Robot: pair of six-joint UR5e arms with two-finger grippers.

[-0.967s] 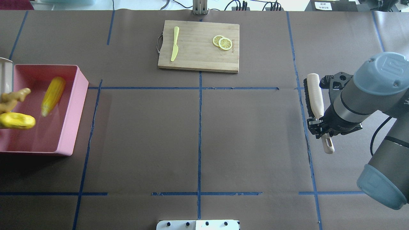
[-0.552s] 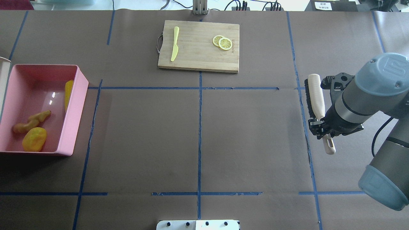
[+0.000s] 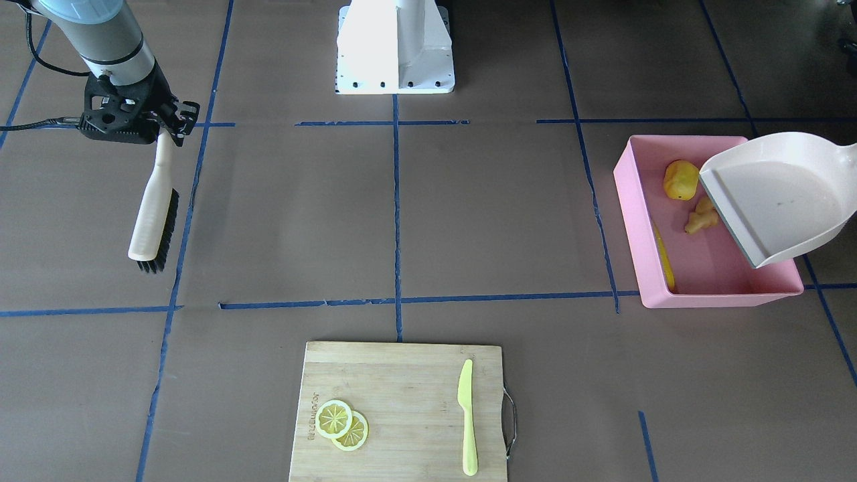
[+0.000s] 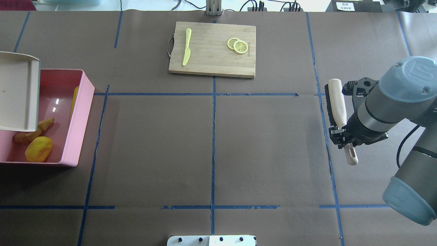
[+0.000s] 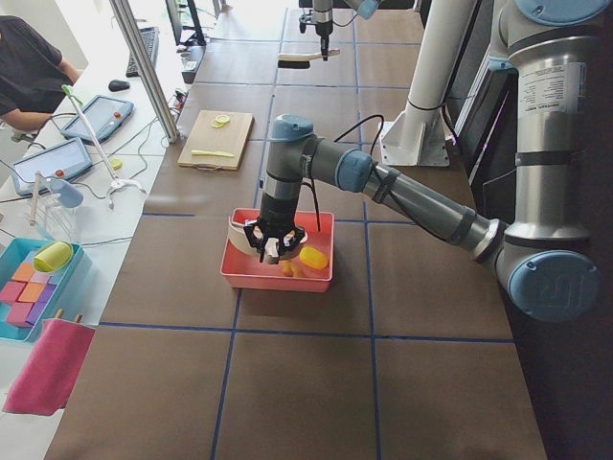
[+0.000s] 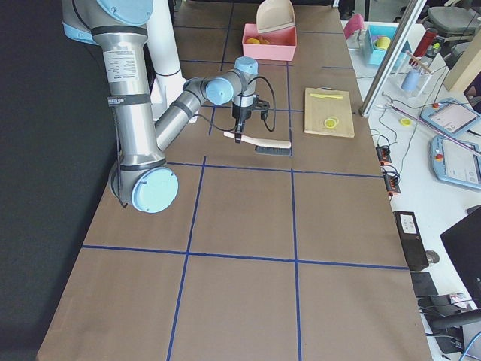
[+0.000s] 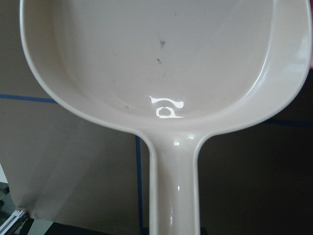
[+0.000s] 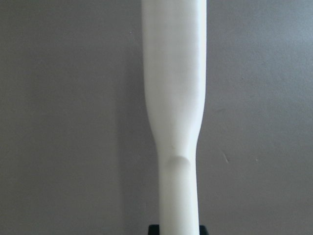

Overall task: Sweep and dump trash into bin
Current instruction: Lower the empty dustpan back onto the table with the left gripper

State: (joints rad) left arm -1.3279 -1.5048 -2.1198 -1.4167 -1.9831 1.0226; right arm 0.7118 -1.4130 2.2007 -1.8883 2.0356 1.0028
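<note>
Counting inside the bin, I get three pieces of trash: one corn along a wall, one pepper, and one ginger partly under the one dustpan. The left pincer is clenched on the pan. The right pincer is clenched on one brush. One board bears two lemon slices and one knife.

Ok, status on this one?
Right pincer shut on brush. Left pincer: shut on handle; dustpan over bin. Corn, pepper, ginger in bin. Nothing blocking.
</note>
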